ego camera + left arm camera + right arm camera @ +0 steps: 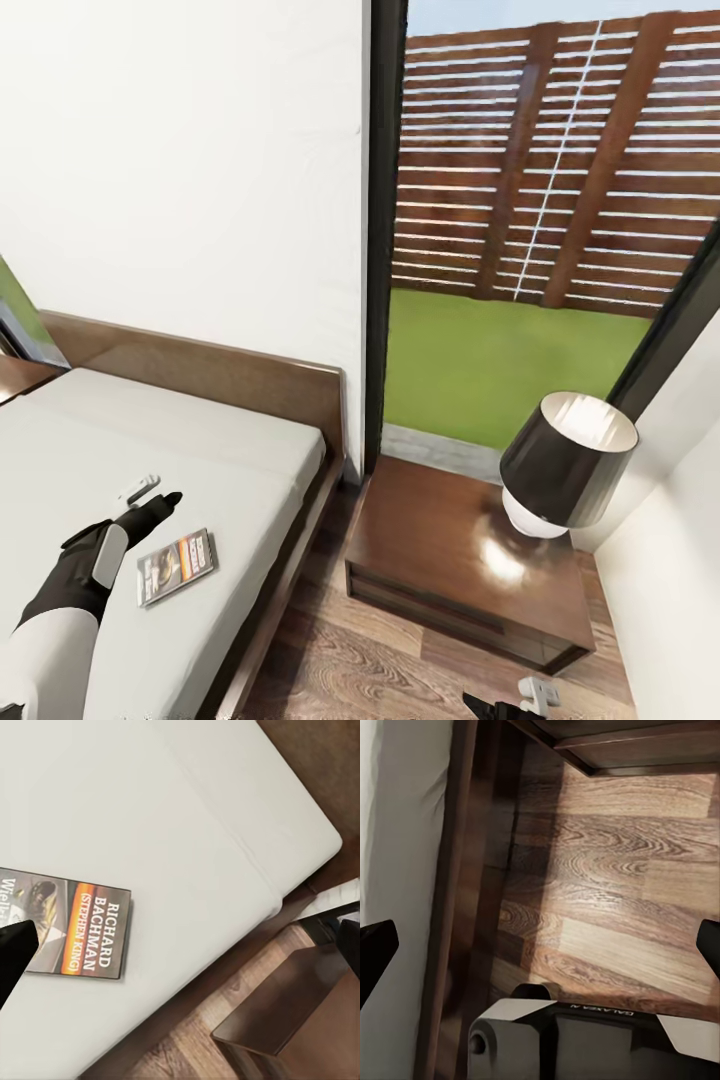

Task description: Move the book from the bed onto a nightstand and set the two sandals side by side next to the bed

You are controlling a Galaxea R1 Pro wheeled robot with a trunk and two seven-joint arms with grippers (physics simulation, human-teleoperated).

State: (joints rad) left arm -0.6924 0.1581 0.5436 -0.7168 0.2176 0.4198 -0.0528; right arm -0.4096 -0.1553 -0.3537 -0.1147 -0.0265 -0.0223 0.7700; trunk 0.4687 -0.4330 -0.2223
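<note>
One relation matters now: the book (pixel 177 567) lies flat on the bed (pixel 230 470), just beside my left gripper (pixel 150 498), a little to its right and nearer me in the head view, apart from the fingertips w/ bare mattress between. Its long axis runs slantwise across the mattress, roughly toward the bed's right edge and the nightstand (pixel 440 525) beyond. In the left wrist view the cover w/ the orange band and "RICHARD BACHMAN" (pixel 71 924) sits close by one dark fingertip (pixel 13 952); can't tell whether that tip overlaps the cover's edge or just hangs above it.

Left arm is clearly the nearer one. My right gripper (pixel 505 706) is low at the frame's bottom, over the plank floor (pixel 615 892) between bed frame and nightstand, well apart from the book.

Left gripper: fingers spread wide, nothing between them, holding nothing. Right gripper: also spread wide per its wrist cam, nothing held.

My guess for the coming move: shift the left gripper toward the book, line the fingers across its short side, come down. Thin paperback on soft mattress, so prob. awkward to get a finger under. Nightstand top has free room beside the lamp (pixel 565 462).
</note>
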